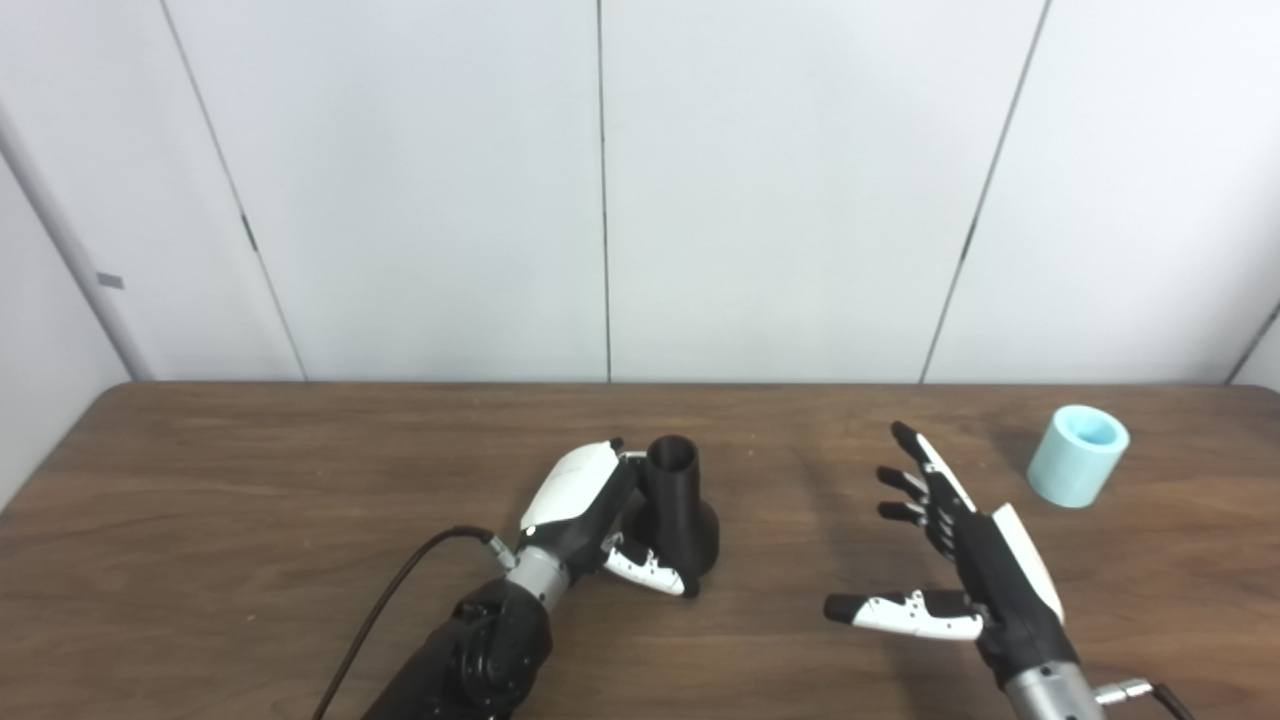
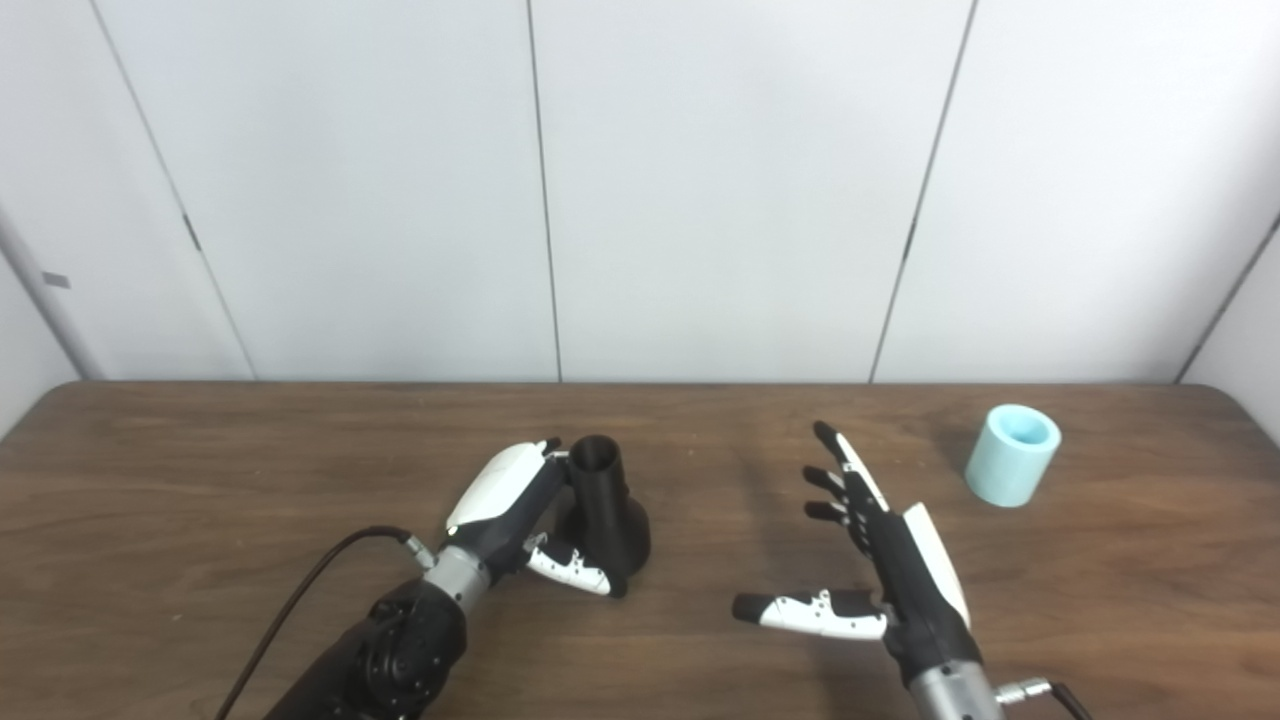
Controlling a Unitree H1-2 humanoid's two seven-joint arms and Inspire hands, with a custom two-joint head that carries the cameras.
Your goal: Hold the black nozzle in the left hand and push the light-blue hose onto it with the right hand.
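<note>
The black nozzle [image 1: 680, 505] is stood upright on the wooden tabletop [image 1: 250, 480], wide flared base down, narrow open end up, roughly mid-tabletop. It's gripped by the left robot hand [image 1: 590, 510]: the fingers are wrapped around the far side of the neck and mostly hidden behind it, while the black-tipped white thumb [image 1: 650, 572] is pressed across the base on the near side. How much of the base is actually touched can't really be made out.

The light-blue hose [image 1: 1078, 456] is seen as a short stubby cylinder, set on end well to the right of the nozzle, near the tabletop's right edge, open top showing. Nothing is touching it.

Between nozzle and hose, the right robot hand [image 1: 960, 560] is held spread wide and empty, fingers pointed away, thumb stuck out toward the nozzle. Both forearms are cut off by the bottom edge.
</note>
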